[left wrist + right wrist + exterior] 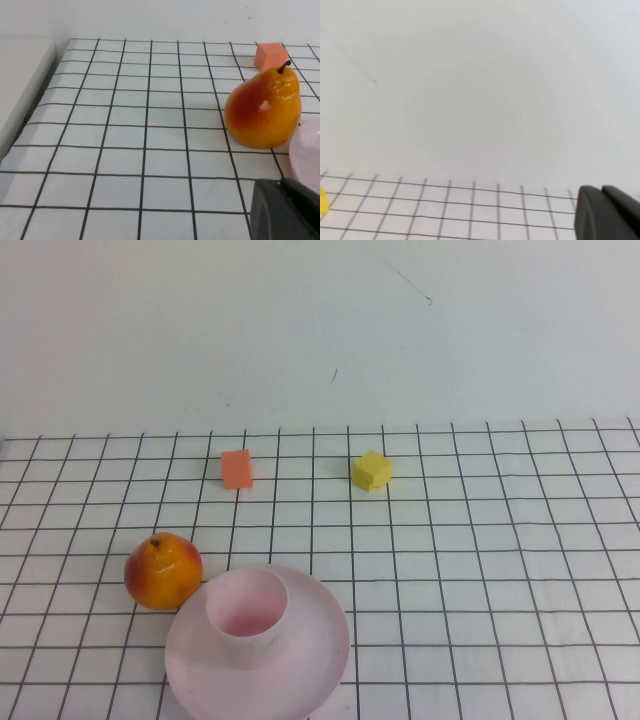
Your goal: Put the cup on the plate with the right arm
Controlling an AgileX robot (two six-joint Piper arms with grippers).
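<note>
High view shows the small pale pink plastic cup point(247, 615) already standing upright on the large round pale pink plastic plate point(315, 660), a little toward the plate's left side, with its mouth up and nothing inside. Just beside the plate, to the left, lies an orange-red pear-shaped fruit point(163, 570); it seems to touch or nearly touch the plate's rim. Farther back on the white gridded worktop point(500, 540) are a small orange block point(237, 468) and a small yellow block point(371, 471), well apart from the plate.

Neither of my arms appears in this view. My right gripper point(607, 215) shows only as a dark shape in the right wrist view, pointing at the back wall, with its fingers clenched on nothing. My left gripper point(285, 210) is low near the fruit and the plate's edge; its fingers are closed on nothing.

I judge that the placing is done. The step in hand is only to stay clear: I should keep my right arm high and away from the plate, move slowly, and not sweep over the cup, because a light cup may tip easily.
</note>
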